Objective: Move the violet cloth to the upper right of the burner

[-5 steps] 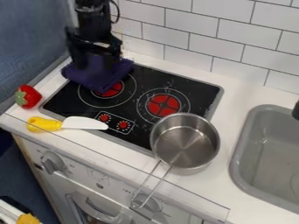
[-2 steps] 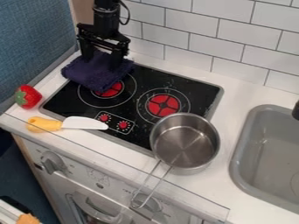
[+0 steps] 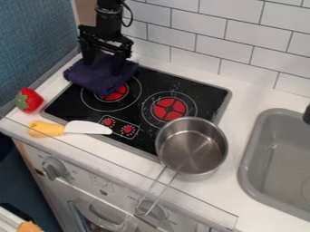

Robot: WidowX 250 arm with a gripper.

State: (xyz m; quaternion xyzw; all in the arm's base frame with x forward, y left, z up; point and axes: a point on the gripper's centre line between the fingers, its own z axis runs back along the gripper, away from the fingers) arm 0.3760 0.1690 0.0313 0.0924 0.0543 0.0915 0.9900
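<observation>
- The violet cloth is spread, rumpled, over the far left corner of the cooktop, with part of it laid on the counter; the far part of the left burner is covered by it.
- The end effector is held low over the cloth, its fingers spread apart, with cloth seen between and beneath them.
- The right burner is left uncovered.
- A metal pan is set at the near right corner of the cooktop, its handle pointed toward the counter's front edge.
- A toy knife is laid across the cooktop's front edge.
- A toy strawberry is placed near the counter's front left corner.
- A gray sink is set into the counter, right of the pan.
</observation>
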